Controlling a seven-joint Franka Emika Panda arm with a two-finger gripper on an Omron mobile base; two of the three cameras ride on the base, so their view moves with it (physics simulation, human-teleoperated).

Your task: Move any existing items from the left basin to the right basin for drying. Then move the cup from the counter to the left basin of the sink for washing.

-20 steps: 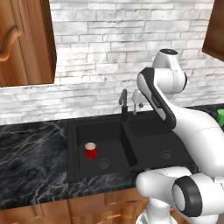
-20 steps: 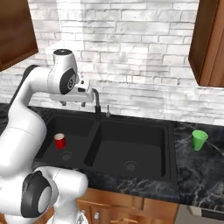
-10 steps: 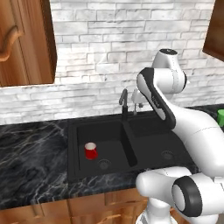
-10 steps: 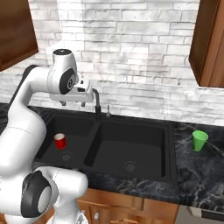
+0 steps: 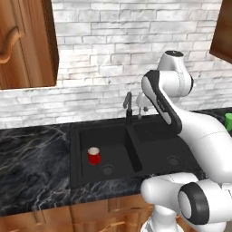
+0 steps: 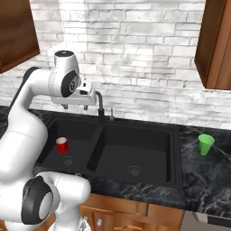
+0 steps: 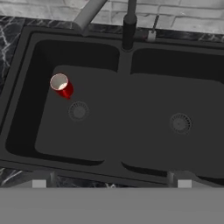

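Setting: white brick wall (image 5: 104, 50) behind, wooden cabinets (image 5: 25, 43) above, glossy black marble counter (image 5: 31, 163) veined in white below.
Sink: matte black double sink (image 6: 178, 155) set into the counter, slim black faucet (image 6: 100, 103) at the back over the dividing ridge.
Left basin: held the red cup (image 5: 94, 156), upright, white inside showing, just beside the round grey drain (image 7: 78, 111) on its far-left side.
Right basin: lay beside it across the black ridge (image 7: 117, 127), with its own drain (image 7: 180, 123) visible.
Green cup: stood upright on the counter right of the sink (image 6: 205, 144) in the right base view; only a green sliver at the frame's edge (image 5: 229, 121) in the left base view.
Gripper: hung high above the sink near the faucet (image 6: 76, 107), fingers spread wide apart, clamped on nothing, well above the red cup.
Hand view: looked straight down into both basins, giving the red cup's open mouth (image 7: 61, 85) and both drains at once; fingertips (image 7: 38, 183) seen far apart at the bottom edge.
Left base view: right basin (image 5: 158, 140) partly hidden behind the white arm.
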